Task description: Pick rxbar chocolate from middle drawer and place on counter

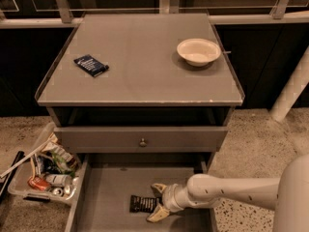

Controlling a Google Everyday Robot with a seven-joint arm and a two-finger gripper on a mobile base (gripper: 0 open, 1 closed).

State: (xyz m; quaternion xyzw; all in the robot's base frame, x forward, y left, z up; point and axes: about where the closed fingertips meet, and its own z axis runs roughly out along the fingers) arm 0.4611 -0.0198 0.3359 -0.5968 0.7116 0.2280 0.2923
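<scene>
Since the chocolate bar (pixel 142 203) lies flat on the bare floor of the open drawer (pixel 104 197), toward the drawer's front and about midway across it, the grasp has to come from the sides, not from above. The gripper (pixel 154 203) is down inside the drawer, reaching in from the drawer's right side. Its two pale fingers (pixel 157 188) are spread apart, one toward the drawer's back and one toward its front. The bar's right end sits at or just inside the gap between them; whether either finger already touches the wrapper cannot be told.

The step in hand looks like the closing of the grasp. To do it well, the gripper should slide a little further toward the drawer's left wall so the fingers straddle more of the wrapper. It should stay low enough that the tips nearly brush the drawer floor, then close slowly. A thin, slippery wrapper may skid or buckle if it is caught only at its corner.

The lift should then go straight up and out over the drawer's front edge, clear of the closed drawer front with the knob (pixel 143 142) just above the drawer. The counter (pixel 140 62) sits higher, above the drawer, and holds a white bowl (pixel 198 50) and a dark blue packet (pixel 91 65), with bare space between them.
</scene>
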